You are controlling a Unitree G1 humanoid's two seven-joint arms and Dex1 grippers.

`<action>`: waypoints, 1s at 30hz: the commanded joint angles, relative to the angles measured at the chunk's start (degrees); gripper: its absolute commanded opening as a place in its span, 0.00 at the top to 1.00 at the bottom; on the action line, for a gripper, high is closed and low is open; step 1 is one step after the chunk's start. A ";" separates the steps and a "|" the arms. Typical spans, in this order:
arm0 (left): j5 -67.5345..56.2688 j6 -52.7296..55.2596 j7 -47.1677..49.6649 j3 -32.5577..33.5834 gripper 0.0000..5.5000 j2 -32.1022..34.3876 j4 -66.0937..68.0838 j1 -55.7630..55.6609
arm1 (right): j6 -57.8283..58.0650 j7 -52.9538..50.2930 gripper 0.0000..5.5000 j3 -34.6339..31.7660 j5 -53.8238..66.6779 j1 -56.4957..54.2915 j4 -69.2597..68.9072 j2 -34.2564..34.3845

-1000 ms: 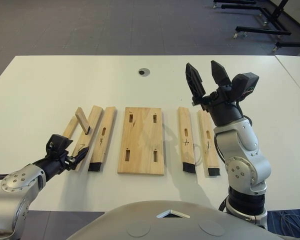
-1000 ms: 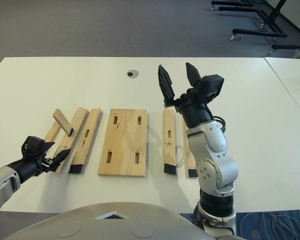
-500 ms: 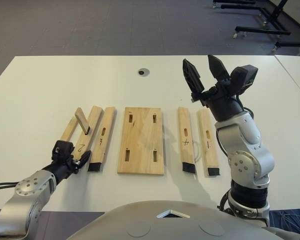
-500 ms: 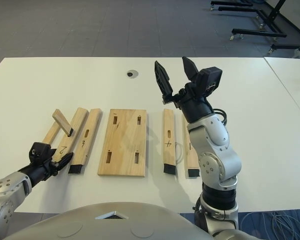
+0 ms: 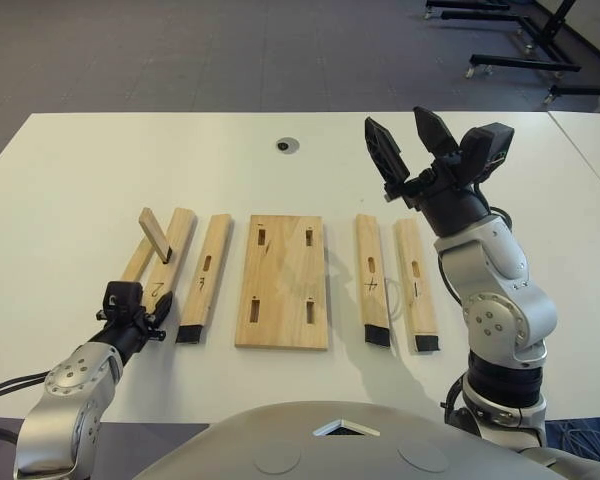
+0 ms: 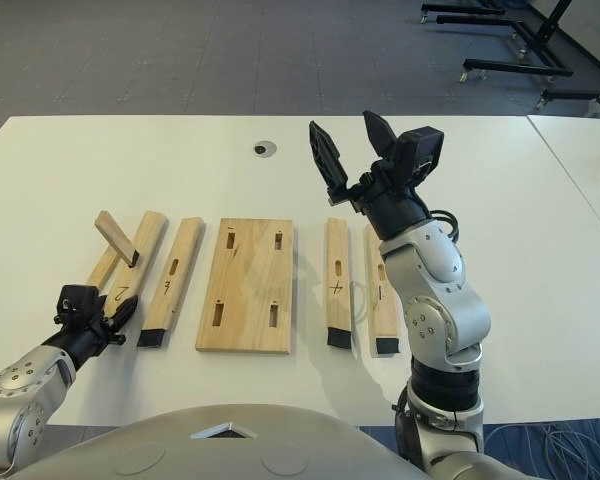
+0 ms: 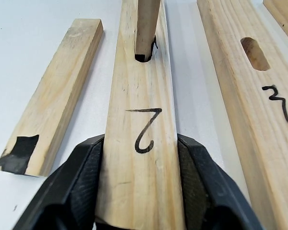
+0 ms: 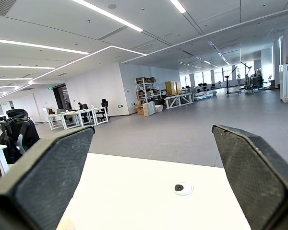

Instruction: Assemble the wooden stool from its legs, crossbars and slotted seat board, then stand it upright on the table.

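- We see the slotted seat board (image 5: 282, 280) lying flat on the white desk (image 5: 80, 170).
- Left of the board, our left hand (image 5: 138, 318) is clamped on the leg marked 2 (image 7: 141, 120).
- Right of the board, our right hand (image 5: 398, 125) is raised, fingers spread, empty.

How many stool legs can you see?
4: leg 2, held in the left end effector, and leg 3 left of the seat board; two more legs right of it.
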 commanded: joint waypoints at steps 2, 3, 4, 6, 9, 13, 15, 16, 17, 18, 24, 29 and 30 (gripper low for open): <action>-2.62 -1.34 -0.10 2.57 0.63 -2.24 -0.43 -4.96 | -0.68 0.50 0.18 -0.11 -0.25 -1.16 0.99 0.38; -3.30 -1.48 -0.14 3.10 0.63 -2.46 -0.82 -6.34 | -1.07 0.64 0.18 -0.11 -0.35 -1.23 1.18 0.57; -4.37 -1.64 -0.22 3.87 0.63 -2.65 -1.51 -8.12 | -1.53 0.81 0.18 -0.04 -0.51 -1.41 1.45 0.79; -6.52 -1.69 0.05 5.36 0.63 -3.14 -2.50 -11.50 | -2.33 1.14 0.18 -0.08 -0.79 -1.81 2.19 1.01; -12.54 -3.11 -1.07 6.64 0.63 -5.24 -3.95 -17.50 | -3.61 1.58 0.18 -0.75 -0.83 -2.96 3.92 1.50; -29.96 1.12 -6.09 7.96 0.63 -5.36 -3.97 -25.86 | 1.51 9.27 0.18 -2.39 16.49 -4.58 4.53 2.11; -37.43 2.72 -8.75 8.14 0.63 -4.26 -2.22 -29.52 | 3.75 15.30 0.18 -3.91 30.21 -4.88 3.62 2.30; -40.26 3.24 -9.78 8.05 0.63 -3.88 -1.75 -30.60 | 4.30 17.14 0.18 -4.53 34.18 -5.54 4.52 2.34; -43.20 3.90 -11.25 7.86 0.63 -3.32 -1.43 -31.42 | 4.84 18.38 0.18 -4.90 37.43 -5.92 5.50 2.42; -45.72 4.54 -12.58 7.47 0.63 -2.72 -1.35 -31.77 | 5.31 19.71 0.18 -5.22 39.80 -6.07 6.59 2.21; -53.97 6.67 -22.71 4.07 0.63 2.94 -1.60 -31.88 | 7.66 21.97 0.18 -5.17 43.26 -7.94 14.55 1.38; -55.46 6.29 -26.72 0.13 0.63 4.40 -2.03 -31.47 | 10.06 21.25 0.18 -4.12 45.57 -10.96 17.56 2.42; -55.17 6.10 -27.18 -0.65 0.63 4.45 -1.99 -31.31 | 10.49 21.12 0.18 -3.80 45.86 -11.51 17.79 2.63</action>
